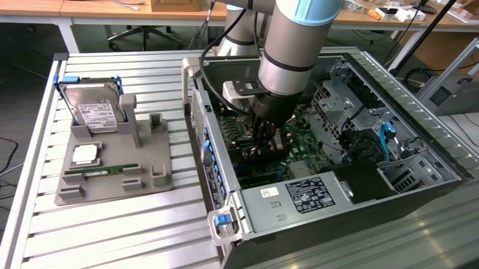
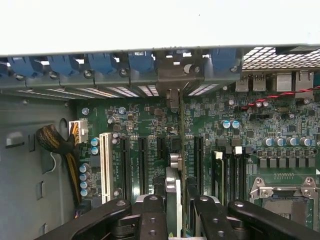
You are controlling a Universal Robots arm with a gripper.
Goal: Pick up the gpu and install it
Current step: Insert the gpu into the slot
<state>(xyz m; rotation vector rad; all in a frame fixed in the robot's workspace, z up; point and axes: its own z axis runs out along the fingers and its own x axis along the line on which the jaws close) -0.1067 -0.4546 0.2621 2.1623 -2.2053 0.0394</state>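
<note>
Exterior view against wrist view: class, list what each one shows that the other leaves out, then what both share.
Exterior view: hard drive and RAM stick on a grey holder, plus the power supply.
Wrist view: white slot, blue capacitors, braided cable.
Both: the motherboard and the hand, closed on the gpu standing edge-on over the slots.

Inside the open computer case [image 1: 419,151], the hand crowds the motherboard [image 1: 303,143] at centre; the slatted table [image 1: 112,230] at lower left lies open.
</note>
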